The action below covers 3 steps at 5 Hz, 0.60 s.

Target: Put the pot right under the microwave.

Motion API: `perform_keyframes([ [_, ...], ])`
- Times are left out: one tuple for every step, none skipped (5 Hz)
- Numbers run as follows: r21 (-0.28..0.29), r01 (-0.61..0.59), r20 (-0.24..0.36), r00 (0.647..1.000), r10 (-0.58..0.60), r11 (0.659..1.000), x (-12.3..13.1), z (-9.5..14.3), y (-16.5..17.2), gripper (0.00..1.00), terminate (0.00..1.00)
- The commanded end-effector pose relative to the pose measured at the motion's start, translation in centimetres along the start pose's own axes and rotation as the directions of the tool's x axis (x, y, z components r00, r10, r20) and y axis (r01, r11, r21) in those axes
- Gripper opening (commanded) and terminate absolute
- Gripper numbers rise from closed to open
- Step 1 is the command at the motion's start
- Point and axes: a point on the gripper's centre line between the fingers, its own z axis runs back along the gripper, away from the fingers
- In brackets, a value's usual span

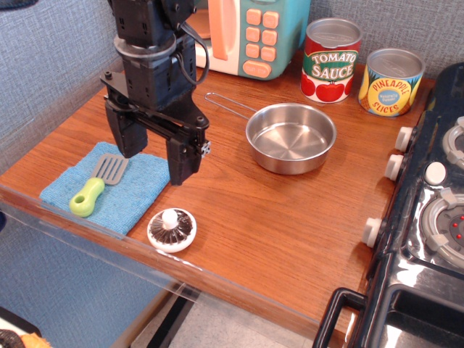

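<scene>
Observation.image view, looking down on a wooden counter (239, 217). Hanging over the left side, black gripper (154, 156) with jaws spread wide apart, gripping nothing, hovering above a blue cloth (134, 192) carrying a green-handled spatula (98, 185). Sitting empty and upright at centre, the pot (291, 138), its wire handle pointing left toward the microwave (254, 32) at the back edge. Standing right of the microwave, tomato sauce can (331, 60) and pineapple can (391, 82). Lying near the front edge, a small white lid (172, 230). Filling the right side, black stove (428, 210)

Brightness: even, bright, soft.
Glare: highlights on the shallow round steel pot (291, 136) and the glossy black stove (428, 217).
Shadows: faint, short, beneath the black gripper (154, 154).
Focus: mostly sharp; clear plastic table edge (109, 250) slightly hazy.
</scene>
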Motion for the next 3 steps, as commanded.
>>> perform_keyframes([
  [0.000, 0.000, 0.000, 1.000, 0.000, 1.000, 0.0, 0.0, 0.0, 1.00, 0.00],
  [0.009, 0.060, 0.034, 0.998, -0.060, 0.998, 2.9, 0.1, -2.5, 1.00, 0.00],
  [0.014, 0.073, 0.056, 0.996, -0.074, 0.997, 6.8, -0.3, -4.2, 1.00, 0.00],
])
